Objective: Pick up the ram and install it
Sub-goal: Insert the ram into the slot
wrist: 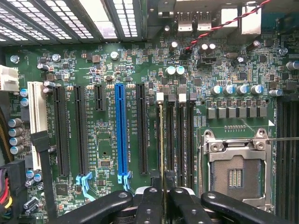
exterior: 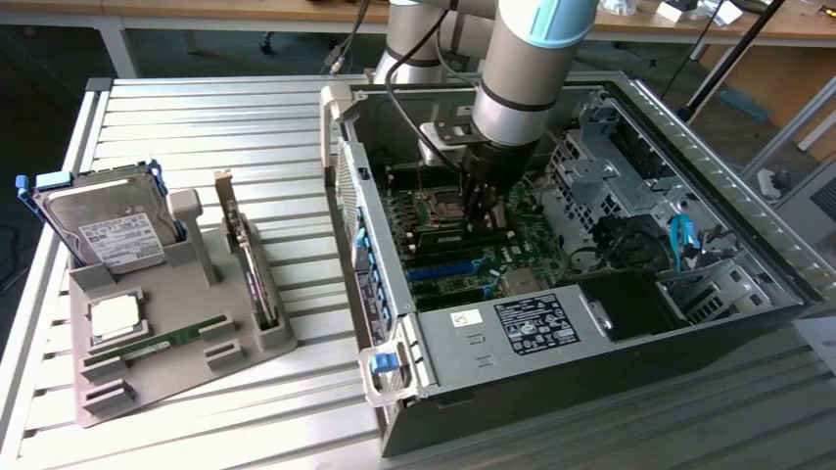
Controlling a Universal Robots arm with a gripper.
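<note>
So we've got the end effector (wrist: 163,201) pinching the ram (wrist: 161,140) edge-down, lined up along the memory slots (wrist: 180,135) beside the processor socket (wrist: 236,172) inside the case (exterior: 627,397), presumably so it seats squarely.

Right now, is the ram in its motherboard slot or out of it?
Cannot tell if seated. The ram stands on edge along a memory slot, clamped in the gripper.
</note>
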